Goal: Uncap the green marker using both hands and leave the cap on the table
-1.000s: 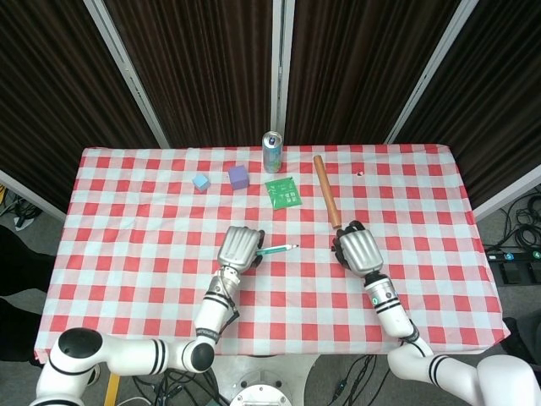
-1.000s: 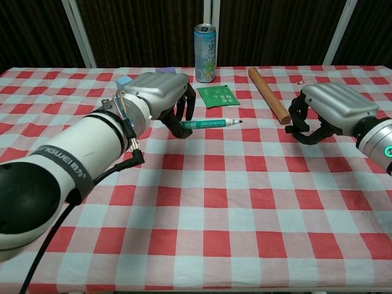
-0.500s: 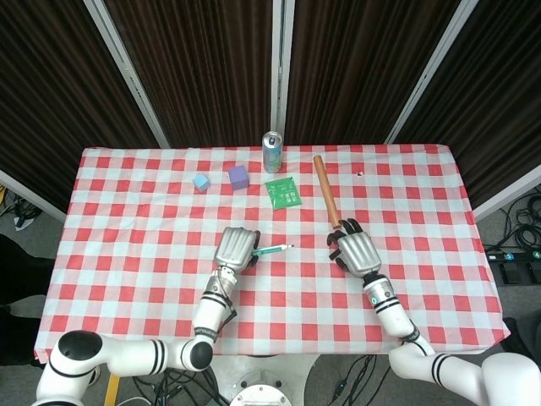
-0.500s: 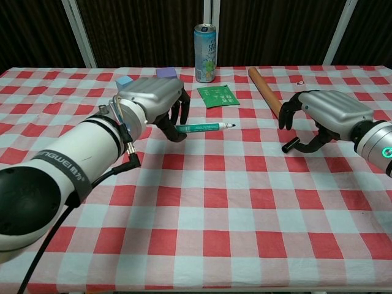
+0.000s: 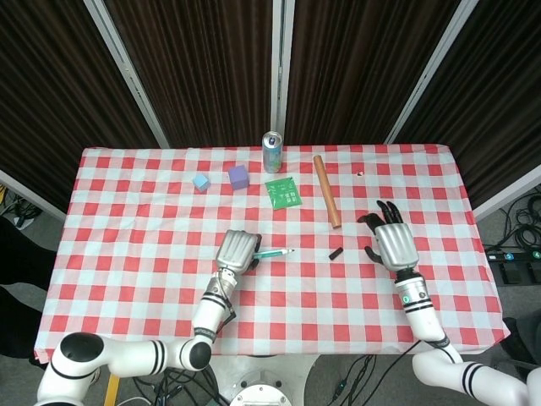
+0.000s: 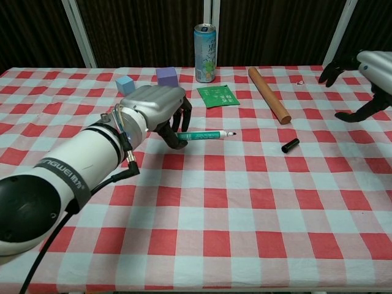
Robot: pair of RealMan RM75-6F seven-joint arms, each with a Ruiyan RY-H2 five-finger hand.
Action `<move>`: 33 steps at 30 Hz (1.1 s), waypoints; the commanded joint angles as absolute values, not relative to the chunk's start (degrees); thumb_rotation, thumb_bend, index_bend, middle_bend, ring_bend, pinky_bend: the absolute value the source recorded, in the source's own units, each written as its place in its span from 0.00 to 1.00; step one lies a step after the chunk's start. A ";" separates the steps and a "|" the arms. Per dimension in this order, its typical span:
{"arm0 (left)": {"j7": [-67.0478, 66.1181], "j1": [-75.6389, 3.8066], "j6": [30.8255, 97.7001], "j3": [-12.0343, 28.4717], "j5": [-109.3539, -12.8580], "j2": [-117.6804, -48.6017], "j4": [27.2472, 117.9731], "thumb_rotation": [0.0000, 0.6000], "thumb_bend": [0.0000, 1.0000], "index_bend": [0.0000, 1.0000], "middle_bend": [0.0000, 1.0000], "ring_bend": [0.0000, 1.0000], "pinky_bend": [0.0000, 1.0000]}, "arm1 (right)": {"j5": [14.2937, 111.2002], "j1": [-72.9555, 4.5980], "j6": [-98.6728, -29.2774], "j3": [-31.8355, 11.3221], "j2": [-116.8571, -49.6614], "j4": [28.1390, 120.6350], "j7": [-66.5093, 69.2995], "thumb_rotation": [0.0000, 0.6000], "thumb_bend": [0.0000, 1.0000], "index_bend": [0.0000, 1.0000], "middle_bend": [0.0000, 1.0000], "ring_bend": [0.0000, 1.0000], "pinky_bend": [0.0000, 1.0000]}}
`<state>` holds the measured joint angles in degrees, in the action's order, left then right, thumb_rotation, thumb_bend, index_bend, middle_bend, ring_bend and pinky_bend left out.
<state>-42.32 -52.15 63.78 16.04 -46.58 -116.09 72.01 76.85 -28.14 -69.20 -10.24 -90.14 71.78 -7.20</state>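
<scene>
My left hand point(image 5: 237, 251) point(image 6: 154, 108) grips the green marker point(image 5: 273, 253) point(image 6: 205, 135) by its rear end. The marker is uncapped, with its dark tip pointing toward the table's right side. A small black cap point(image 5: 336, 253) point(image 6: 290, 146) lies alone on the checked cloth, right of the marker tip. My right hand point(image 5: 391, 239) point(image 6: 365, 68) is well to the right of the cap, its fingers spread and holding nothing.
A brown wooden rod point(image 5: 326, 190) point(image 6: 267, 93) lies behind the cap. Further back stand a drink can point(image 5: 271, 151) point(image 6: 205, 45), a green packet point(image 5: 282, 192) point(image 6: 217, 96), a purple cube point(image 5: 238, 177) point(image 6: 165, 76) and a light blue cube point(image 5: 200, 182) point(image 6: 124, 83). The red-checked table point(image 5: 135, 245) ends near my right hand.
My right hand has let go of the cap, opened, and pulled away to the right. The cap now lies on the cloth. My left hand lowered the marker slightly.
</scene>
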 commanded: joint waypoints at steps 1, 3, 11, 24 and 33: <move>-42.47 -52.43 62.61 15.81 -46.61 -116.51 70.92 1.00 0.36 0.54 0.56 0.52 0.60 | 76.66 -27.05 -70.45 -10.54 -89.12 72.73 -6.35 1.00 0.12 0.30 0.31 0.05 0.06; -43.35 -52.51 62.01 16.02 -45.58 -116.51 70.72 1.00 0.31 0.49 0.54 0.49 0.58 | 76.14 -26.56 -70.51 -10.55 -88.75 73.45 -6.08 1.00 0.12 0.28 0.30 0.05 0.06; -42.37 -51.92 62.72 16.33 -47.14 -115.64 70.44 1.00 0.17 0.30 0.40 0.35 0.47 | 76.94 -25.70 -71.57 -10.29 -87.88 74.29 -4.64 1.00 0.12 0.28 0.29 0.04 0.06; -23.29 -41.63 78.55 12.54 -66.70 -103.59 67.56 1.00 0.14 0.33 0.30 0.20 0.25 | 78.78 -21.71 -75.78 -9.06 -82.67 75.90 -1.85 1.00 0.12 0.24 0.22 0.00 0.04; -17.53 -27.19 86.18 3.38 -70.28 -96.77 69.65 1.00 0.11 0.31 0.26 0.17 0.20 | 79.10 -16.55 -79.63 -5.90 -79.09 78.56 -6.75 1.00 0.15 0.16 0.11 0.00 0.00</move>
<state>-19.11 -30.75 83.92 6.07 -69.65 -99.30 67.90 79.06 -17.90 -78.25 -6.69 -79.77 77.58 -5.18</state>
